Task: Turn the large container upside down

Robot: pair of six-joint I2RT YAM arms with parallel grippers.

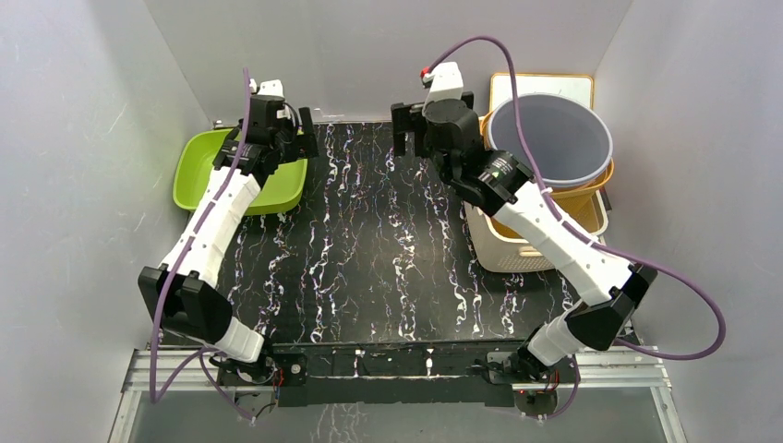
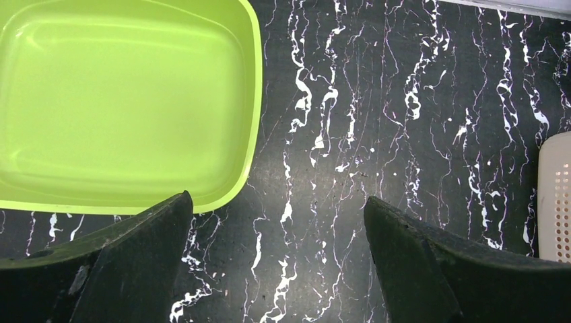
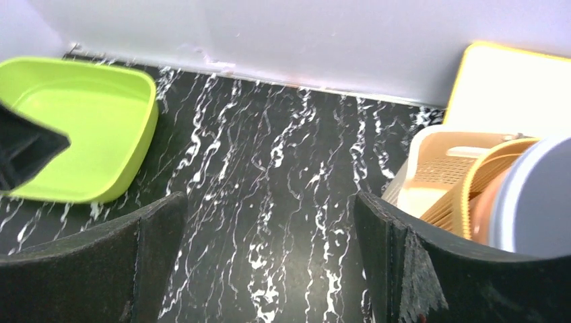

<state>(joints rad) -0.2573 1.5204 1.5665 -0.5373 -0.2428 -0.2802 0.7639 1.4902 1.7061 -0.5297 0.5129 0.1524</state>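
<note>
Fingers [image 2: 135,256] of the left gripper [image 2: 276,202] are spread wide with nothing between them, black marbled table [image 1: 369,249] showing in the gap. The left gripper [image 1: 294,143] hangs over the far left of the table, at the right-hand rim of a green tub [image 1: 198,171]. From the left wrist, the green tub [image 2: 128,101] lies mouth-up with its near corner just beside the left finger, and the edge of a cream basket [image 2: 555,195] shows at the far right.

Over on the other arm, the fingers [image 3: 431,262] of the right gripper [image 3: 269,202] are likewise parted and hold nothing. The right gripper [image 1: 406,129] hovers above the far middle of the table, just left of the stack of vessels.

A grey bucket [image 1: 568,138] stands upright, mouth to the ceiling, at the far right of the table. It is nested in an orange basket [image 1: 600,182], which sits inside the cream basket [image 1: 503,249]. Behind the stack a white board with a yellow rim [image 1: 545,85] leans near the back wall. A purple cable [image 1: 683,286] from the right arm crosses the bucket's left side.

From the right wrist, the grey bucket [image 3: 539,195] is at the right edge, clear of the fingers, with the orange basket [image 3: 485,182] and cream basket [image 3: 438,161] beneath it, and the green tub [image 3: 87,128] far off to the left
</note>
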